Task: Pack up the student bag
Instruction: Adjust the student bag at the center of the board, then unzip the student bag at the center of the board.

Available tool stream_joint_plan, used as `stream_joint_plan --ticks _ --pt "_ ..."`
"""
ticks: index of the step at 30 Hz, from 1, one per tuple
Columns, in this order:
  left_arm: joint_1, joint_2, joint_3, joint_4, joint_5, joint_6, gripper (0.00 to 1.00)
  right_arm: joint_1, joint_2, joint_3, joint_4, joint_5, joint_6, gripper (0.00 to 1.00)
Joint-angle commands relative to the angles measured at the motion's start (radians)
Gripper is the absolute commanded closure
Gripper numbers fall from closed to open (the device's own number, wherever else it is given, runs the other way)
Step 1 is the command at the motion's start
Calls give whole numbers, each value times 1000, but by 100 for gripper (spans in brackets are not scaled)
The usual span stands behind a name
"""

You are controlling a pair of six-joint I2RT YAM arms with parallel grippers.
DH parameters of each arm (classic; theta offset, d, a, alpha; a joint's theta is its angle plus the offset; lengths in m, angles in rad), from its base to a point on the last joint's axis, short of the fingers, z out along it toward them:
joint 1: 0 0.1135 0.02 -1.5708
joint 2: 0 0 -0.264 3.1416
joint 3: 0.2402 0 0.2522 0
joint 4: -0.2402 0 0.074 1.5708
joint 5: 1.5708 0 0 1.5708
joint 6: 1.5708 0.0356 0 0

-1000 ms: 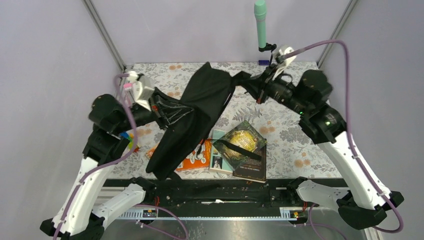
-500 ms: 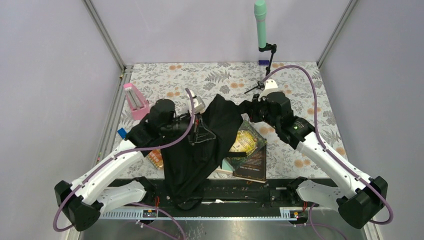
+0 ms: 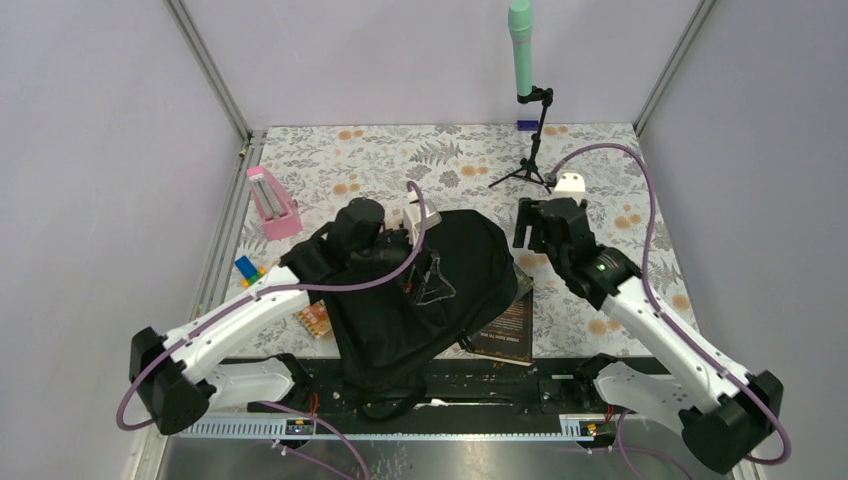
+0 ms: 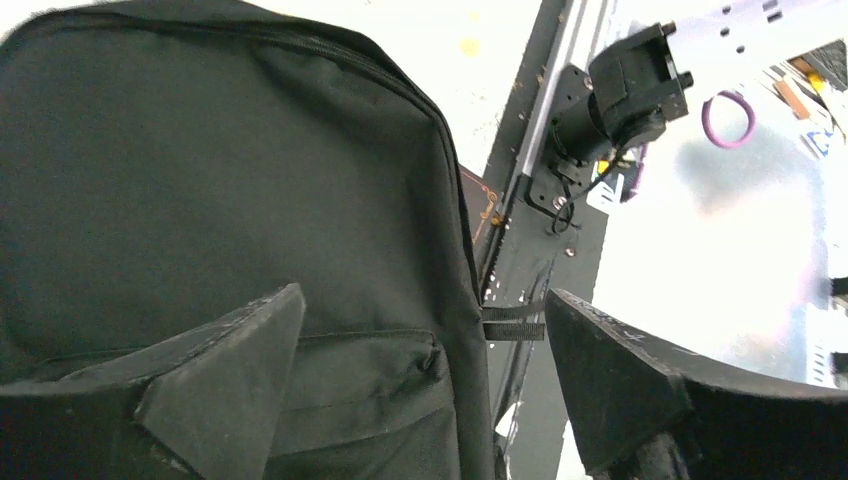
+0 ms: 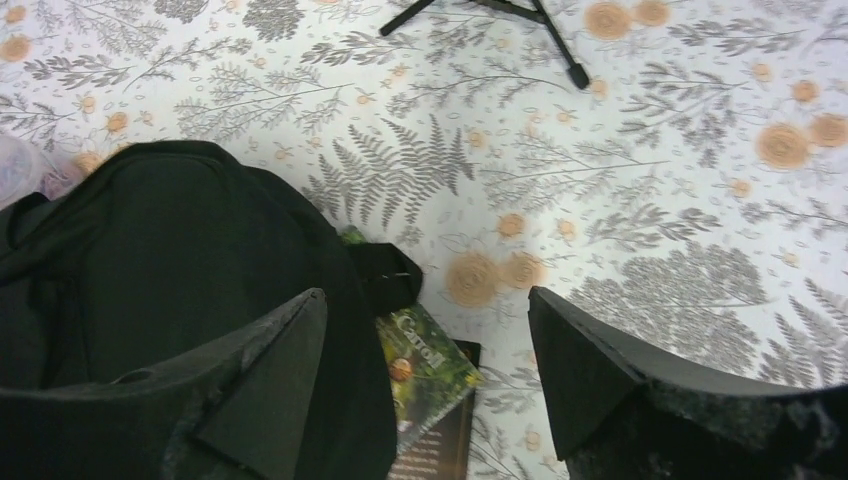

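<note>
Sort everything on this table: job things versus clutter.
Job:
- student bag
- books poking out from under it, probably the things to pack

Lying about:
- pink object
- tripod holding a green tube
- small coloured blocks

Student bag point(image 3: 475, 265) fills the middle; tripod point(image 3: 528, 170) beyond.

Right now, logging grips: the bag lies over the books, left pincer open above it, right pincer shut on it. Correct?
No: the right pincer is open, holding nothing, as the right wrist view shows. The bag does lie over the books, left pincer open above it.
</note>
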Motion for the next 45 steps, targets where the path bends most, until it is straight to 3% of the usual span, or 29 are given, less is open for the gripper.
stream_joint_plan --ticks 1,8,13,21,25,27,28,36,45 --pt "-6 -175 -23 49 -169 42 3 -1 -149 -41 -67 80 -13 17" --pt "-22 -343 -193 37 -341 -7 2 -1 -228 -59 -212 -90 63 20" --pt "-189 -342 -280 27 -625 -69 2 -1 -283 -119 -171 -374 176 24" --pt "-412 -313 -390 271 -706 -184 2 2 -366 -241 -85 -750 316 32" --pt "-506 -255 -395 288 -782 -186 1 17 -408 -336 -37 -863 386 40" --pt "-537 -219 -387 267 -811 -185 1 32 -423 -365 -24 -892 414 52" --pt "-547 -202 -382 258 -823 -187 1 41 -429 -374 -24 -900 423 53" --pt "-586 -204 -396 176 -870 -227 16 117 -470 -422 -61 -924 476 54" --pt "-615 -186 -385 186 -895 -245 15 239 -465 -482 32 -880 568 56"
